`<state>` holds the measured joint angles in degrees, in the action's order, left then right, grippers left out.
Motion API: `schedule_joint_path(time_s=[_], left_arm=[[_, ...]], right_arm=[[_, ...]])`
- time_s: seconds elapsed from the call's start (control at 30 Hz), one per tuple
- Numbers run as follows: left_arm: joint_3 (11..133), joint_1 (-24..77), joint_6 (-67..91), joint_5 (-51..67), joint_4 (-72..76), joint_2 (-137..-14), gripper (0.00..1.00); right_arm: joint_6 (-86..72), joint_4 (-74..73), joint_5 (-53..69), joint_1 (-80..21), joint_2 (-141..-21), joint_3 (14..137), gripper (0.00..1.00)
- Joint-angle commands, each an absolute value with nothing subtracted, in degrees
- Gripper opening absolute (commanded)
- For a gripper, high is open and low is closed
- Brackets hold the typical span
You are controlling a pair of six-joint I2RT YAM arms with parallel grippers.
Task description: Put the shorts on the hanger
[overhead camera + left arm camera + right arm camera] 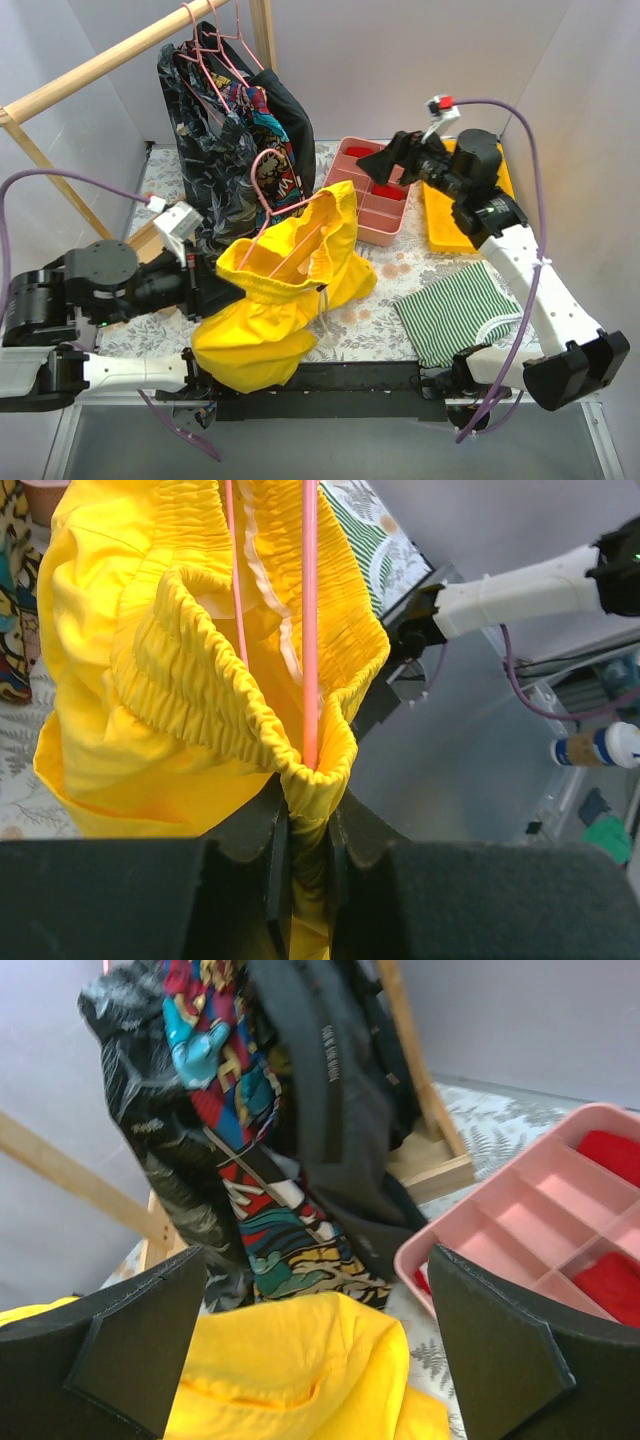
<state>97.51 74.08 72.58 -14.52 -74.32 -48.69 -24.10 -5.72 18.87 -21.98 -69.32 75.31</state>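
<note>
The yellow shorts are bunched over the table's front left. The bare pink hanger has its hook sticking up behind them and its wires running down into the open waistband. In the left wrist view the hanger wires sit inside the gathered waistband. My left gripper is shut on a fold of that waistband, just below the hanger's corner; it also shows in the top view. My right gripper is open and empty, hovering above and behind the shorts, apart from them.
A wooden rack at the back left carries dark patterned garments on other pink hangers. A pink compartment tray and a yellow tray stand at the back right. A green-and-white striped cloth lies front right.
</note>
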Motion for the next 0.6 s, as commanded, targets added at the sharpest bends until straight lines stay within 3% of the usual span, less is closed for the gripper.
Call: schedule_joint_path(time_s=[0.0, 0.23, 0.37, 0.57], left_arm=[[97.47, 73.92, 74.80, -7.48, -74.18, -42.81, 0.00], [98.08, 71.63, 73.48, -7.03, -76.02, -41.66, 0.00], [101.86, 69.88, 72.86, -8.61, -75.76, -40.35, 0.00], [104.76, 68.47, 72.16, -10.81, -75.85, -39.03, 0.00]], right_arm=[[-19.25, -1.32, 13.37, -28.56, -72.77, 78.75, 0.99], [-23.37, 2.29, 8.09, -27.60, -76.37, 77.08, 0.99], [-26.62, 7.01, 13.96, -28.21, -79.44, 73.31, 0.98], [-24.86, 12.21, 12.31, -40.33, -82.71, 67.34, 0.96]])
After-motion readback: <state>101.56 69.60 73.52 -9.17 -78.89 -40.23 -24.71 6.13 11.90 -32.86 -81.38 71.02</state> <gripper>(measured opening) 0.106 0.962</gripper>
